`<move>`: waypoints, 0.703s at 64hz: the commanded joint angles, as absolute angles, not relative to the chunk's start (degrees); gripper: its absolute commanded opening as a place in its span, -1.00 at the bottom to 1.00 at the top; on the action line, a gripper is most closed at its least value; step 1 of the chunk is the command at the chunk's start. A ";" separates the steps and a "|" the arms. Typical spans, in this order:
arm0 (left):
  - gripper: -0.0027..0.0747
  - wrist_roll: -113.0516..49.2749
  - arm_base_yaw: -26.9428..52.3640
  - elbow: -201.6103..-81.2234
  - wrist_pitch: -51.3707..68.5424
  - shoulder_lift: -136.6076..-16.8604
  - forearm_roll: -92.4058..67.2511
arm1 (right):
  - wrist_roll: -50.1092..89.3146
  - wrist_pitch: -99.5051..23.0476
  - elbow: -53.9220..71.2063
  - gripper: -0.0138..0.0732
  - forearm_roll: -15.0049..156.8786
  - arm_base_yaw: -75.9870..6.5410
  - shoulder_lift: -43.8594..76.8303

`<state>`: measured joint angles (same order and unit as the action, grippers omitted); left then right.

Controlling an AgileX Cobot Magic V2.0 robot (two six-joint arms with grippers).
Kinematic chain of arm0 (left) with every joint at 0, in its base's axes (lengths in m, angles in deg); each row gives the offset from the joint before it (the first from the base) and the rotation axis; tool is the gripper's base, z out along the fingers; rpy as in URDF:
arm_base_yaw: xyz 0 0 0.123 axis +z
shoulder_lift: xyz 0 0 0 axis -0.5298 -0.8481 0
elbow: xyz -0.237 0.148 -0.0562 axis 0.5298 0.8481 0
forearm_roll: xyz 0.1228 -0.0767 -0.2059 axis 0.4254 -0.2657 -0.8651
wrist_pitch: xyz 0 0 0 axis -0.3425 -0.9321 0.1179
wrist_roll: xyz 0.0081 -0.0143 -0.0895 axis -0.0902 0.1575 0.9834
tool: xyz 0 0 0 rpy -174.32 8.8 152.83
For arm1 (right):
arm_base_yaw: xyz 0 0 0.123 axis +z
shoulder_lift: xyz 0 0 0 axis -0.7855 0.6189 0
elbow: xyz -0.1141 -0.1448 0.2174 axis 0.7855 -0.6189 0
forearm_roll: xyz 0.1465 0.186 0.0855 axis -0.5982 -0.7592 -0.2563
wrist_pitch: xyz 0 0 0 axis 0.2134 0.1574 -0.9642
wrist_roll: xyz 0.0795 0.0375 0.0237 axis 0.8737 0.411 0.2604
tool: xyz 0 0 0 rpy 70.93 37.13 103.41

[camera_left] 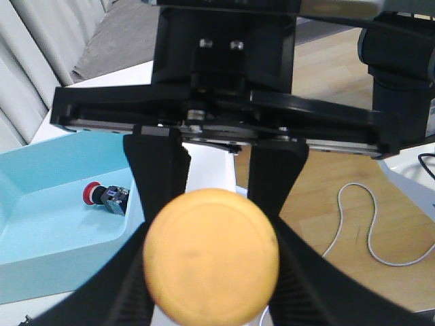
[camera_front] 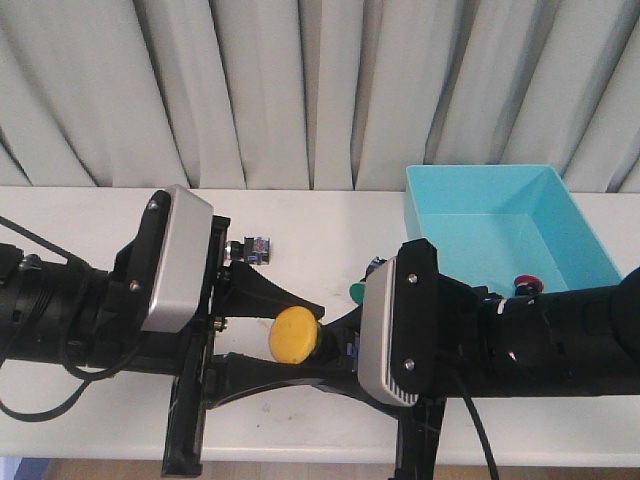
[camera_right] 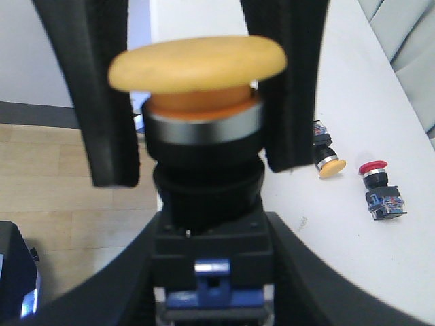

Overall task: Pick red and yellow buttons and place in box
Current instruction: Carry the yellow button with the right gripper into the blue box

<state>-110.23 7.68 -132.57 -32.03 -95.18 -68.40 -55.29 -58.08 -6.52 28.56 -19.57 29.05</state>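
Note:
A yellow button [camera_front: 293, 335] hangs in mid-air between both arms at the table's front. My left gripper [camera_front: 305, 335] is shut on its collar just under the cap [camera_left: 211, 255]. My right gripper [camera_front: 335, 345] is shut on its black body [camera_right: 207, 244], and the left fingers [camera_right: 112, 102] flank the collar beyond. A red button [camera_left: 100, 195] lies on its side inside the turquoise box [camera_front: 575, 215], seen also in the front view [camera_front: 523, 283]. The cap hides the left fingers' contact in the left wrist view.
A second yellow button [camera_right: 331, 163] and a second red button [camera_right: 378, 185] lie on the white table. A green-capped button [camera_front: 356, 292] and another small switch [camera_front: 255, 247] sit near the middle. The box [camera_left: 41, 238] stands at the right rear. The table's front edge is close.

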 commanded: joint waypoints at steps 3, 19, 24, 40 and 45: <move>0.17 -110.09 7.46 -134.48 -33.67 -93.82 -72.63 | -55.51 -57.29 -4.56 -0.17 26.43 -19.58 27.99; 0.70 -108.96 7.46 -134.48 -33.34 -93.82 -72.56 | -55.51 -57.19 -4.56 -0.17 26.49 -19.58 27.99; 0.74 -108.32 7.46 -134.48 -32.17 -93.82 -72.03 | -55.30 -56.85 -4.56 -0.17 27.11 -19.63 27.80; 0.69 -102.68 7.46 -134.29 -19.34 -93.82 -66.01 | -45.08 -50.70 -4.56 -0.17 37.05 -19.64 23.65; 0.66 -100.40 7.46 -134.29 -15.57 -93.82 -62.58 | -35.49 -47.56 -4.56 -0.17 43.79 -19.64 22.08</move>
<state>-103.65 7.68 -132.57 -19.60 -95.18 -63.25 -45.05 -53.04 -6.52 38.37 -19.57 25.05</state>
